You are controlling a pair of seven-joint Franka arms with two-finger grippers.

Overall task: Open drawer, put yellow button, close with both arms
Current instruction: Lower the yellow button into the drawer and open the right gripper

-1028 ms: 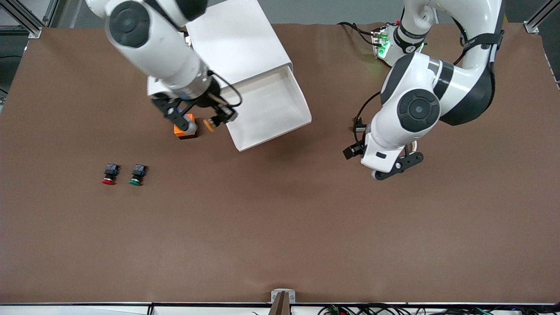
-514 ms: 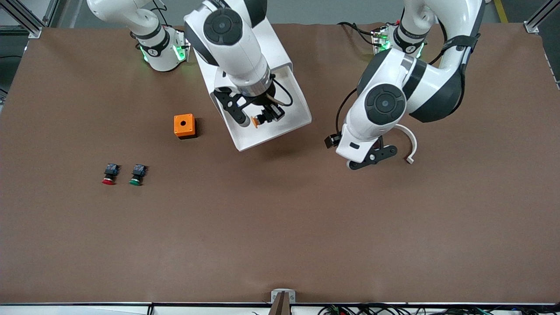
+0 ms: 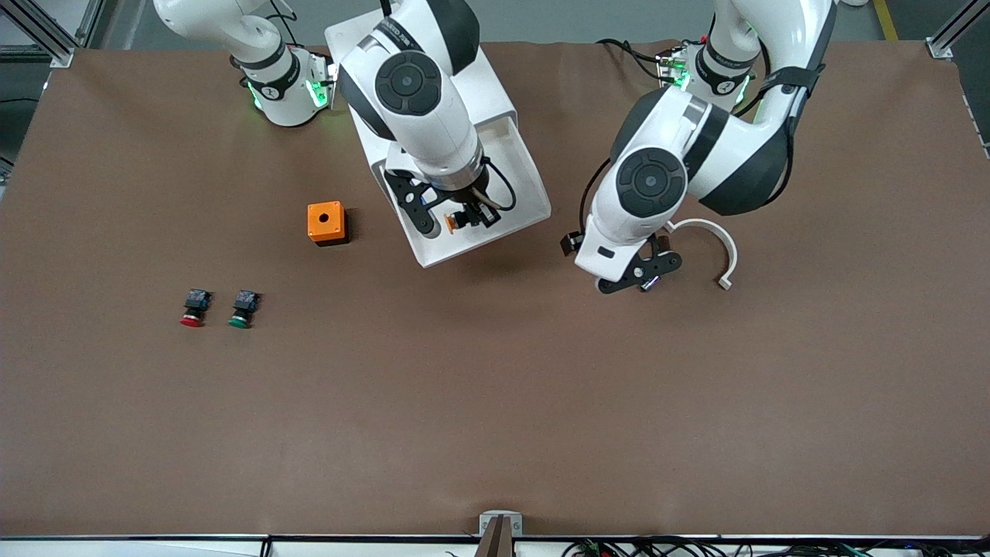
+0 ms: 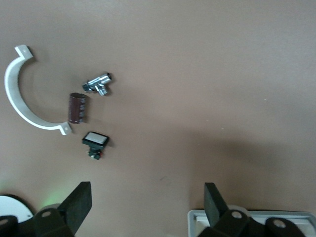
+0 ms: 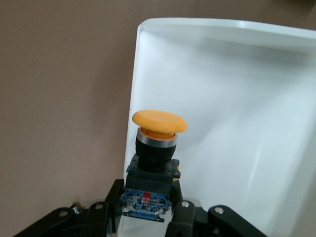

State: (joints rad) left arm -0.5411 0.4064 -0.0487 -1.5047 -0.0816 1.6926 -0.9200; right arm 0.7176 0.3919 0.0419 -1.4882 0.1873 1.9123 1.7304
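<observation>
The top drawer (image 3: 479, 197) of the white cabinet (image 3: 425, 70) stands pulled out over the brown desk (image 3: 495, 402). The right claw (image 3: 452, 220) hangs over the open drawer, its fingers clamped together on the blue-and-black body of the yellow button (image 5: 158, 129). The button's yellow cap faces away from the claw, above the drawer's white floor and just inside its side wall.

The left claw (image 3: 638, 275) hovers over bare desk beside the drawer, toward the left arm's end, with its fingers spread wide apart and nothing between them. Beside it lies a white curved bracket (image 3: 715, 247). The left wrist view shows three small parts close to that bracket: a silver fitting (image 4: 98, 84), a dark brown cylinder (image 4: 77, 107) and a small switch with a white face (image 4: 95, 143).

An orange box (image 3: 326, 223) with a round hole on top sits toward the right arm's end of the desk. Nearer the front camera, a red-capped button (image 3: 194, 307) and a green-capped button (image 3: 244, 308) lie side by side.
</observation>
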